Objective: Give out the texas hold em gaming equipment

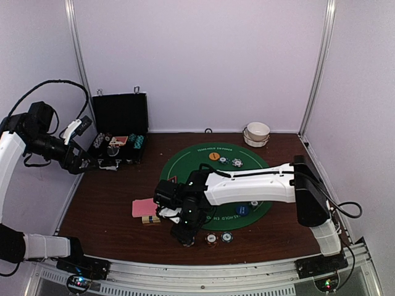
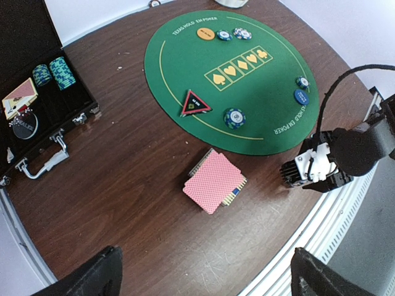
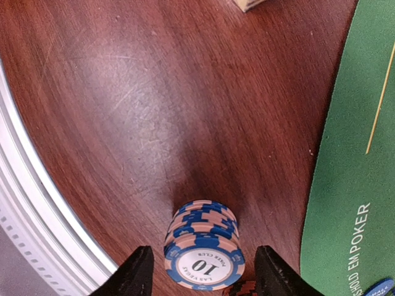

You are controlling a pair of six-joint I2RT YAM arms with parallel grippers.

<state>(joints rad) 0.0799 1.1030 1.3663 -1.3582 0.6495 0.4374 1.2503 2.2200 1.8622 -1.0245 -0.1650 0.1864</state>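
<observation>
Right now the right gripper (image 3: 200, 271) is straddling a stack of blue-and-pink chips (image 3: 203, 240) on the bare wood just off the near edge of the green mat (image 2: 179, 68). Its jaws are standing apart, with a small gap on each side of the stack. The left gripper (image 2: 207, 277) is hovering off the mat's left side, spread wide and holding nothing. The pink-backed cards (image 2: 213, 180) are lying just beside the mat's near-left edge. The red triangle button (image 2: 195, 103), orange button (image 2: 205, 33) and blue button (image 2: 302, 97) are sitting on the mat.
</observation>
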